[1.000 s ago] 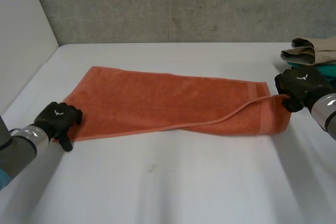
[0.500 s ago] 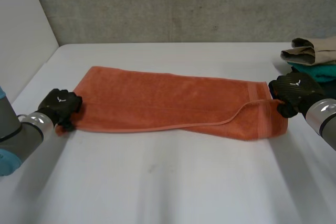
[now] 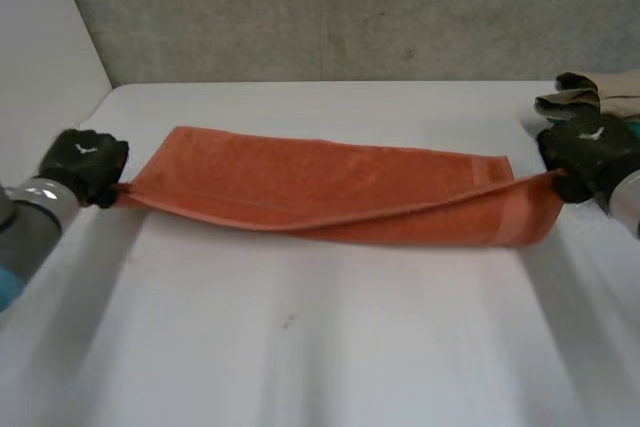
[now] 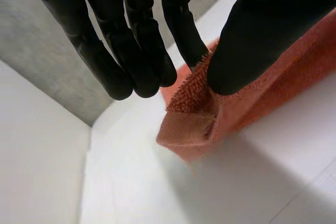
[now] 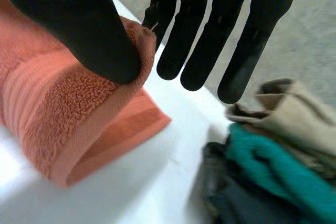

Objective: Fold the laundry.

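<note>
**Over the white table [image 3: 320, 347], a towel held end to end**

The orange towel [image 3: 330, 192], already doubled lengthwise, spans the table's middle, its held edge sagging between both hands. The left hand [image 3: 85, 162] pinches one end corner between thumb and fingers. The right hand [image 3: 588, 152] pinches the opposite end likewise, beside a pile of clothes [image 3: 595, 97]. This looks like the straightening step ahead of a crosswise fold. Next, one end would need carrying over to meet the other, edges matched, neither pinch slipping.

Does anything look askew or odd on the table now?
Yes: the orange towel, pinched by the left hand and right hand, is folded unevenly; near the right hand its lower layer shows below the upper edge.
</note>
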{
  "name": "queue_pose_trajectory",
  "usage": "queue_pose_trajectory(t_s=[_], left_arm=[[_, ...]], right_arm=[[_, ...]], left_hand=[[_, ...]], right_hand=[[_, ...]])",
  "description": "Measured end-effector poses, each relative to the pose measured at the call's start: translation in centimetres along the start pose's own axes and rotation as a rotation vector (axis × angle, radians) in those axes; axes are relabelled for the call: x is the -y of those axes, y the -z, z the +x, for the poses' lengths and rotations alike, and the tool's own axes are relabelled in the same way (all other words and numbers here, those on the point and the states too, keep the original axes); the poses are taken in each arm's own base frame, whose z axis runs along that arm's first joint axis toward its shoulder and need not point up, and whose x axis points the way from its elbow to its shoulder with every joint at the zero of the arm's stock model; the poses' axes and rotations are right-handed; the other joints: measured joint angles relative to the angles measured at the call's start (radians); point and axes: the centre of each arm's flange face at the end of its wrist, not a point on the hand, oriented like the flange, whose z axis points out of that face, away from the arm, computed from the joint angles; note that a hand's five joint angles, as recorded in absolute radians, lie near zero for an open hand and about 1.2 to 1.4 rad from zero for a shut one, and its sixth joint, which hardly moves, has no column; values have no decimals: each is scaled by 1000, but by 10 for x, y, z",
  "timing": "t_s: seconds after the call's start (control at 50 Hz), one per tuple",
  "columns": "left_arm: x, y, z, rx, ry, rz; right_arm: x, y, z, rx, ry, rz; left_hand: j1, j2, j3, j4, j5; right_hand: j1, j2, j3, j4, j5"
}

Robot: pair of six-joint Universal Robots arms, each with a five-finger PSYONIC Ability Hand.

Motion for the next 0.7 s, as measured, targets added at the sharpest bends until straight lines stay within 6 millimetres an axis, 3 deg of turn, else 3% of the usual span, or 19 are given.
queue_pose_trajectory(t_s=[0.02,0.04,0.18,0.24,0.3,0.42,0.56,0.62,0.7], left_arm=[[0,0,0,0,0,0],[18,22,-13,21,0,18],[84,87,-52,91,-12,145],[102,103,-64,105,11,171],[107,104,-67,86,44,154],[93,72,-46,-25,62,17],[65,3,-20,-68,-58,-112],[70,-30,-19,-23,-110,-72],[103,-60,-33,91,-121,95]], right_arm=[[0,0,0,0,0,0],[13,9,18,-32,23,-7],[64,48,68,-117,74,-17],[80,58,79,-131,74,-9],[81,55,82,-120,69,-22],[61,19,63,-22,96,-98],[34,-37,37,9,135,-171],[37,-61,35,-43,137,-123],[69,-94,51,-215,108,104]], left_hand=[[0,0,0,0,0],[0,1,1,0,0],[0,2,3,4,0],[0,2,3,4,0],[0,2,3,4,0],[0,2,3,4,4],[0,2,3,4,11],[0,2,3,4,11],[0,4,4,4,11]], right_hand=[[0,0,0,0,0],[0,0,4,0,0],[0,0,5,0,0],[0,0,5,0,0],[0,0,5,0,0],[0,0,5,0,6],[0,0,5,0,7],[0,0,5,1,7],[0,0,5,1,7]])
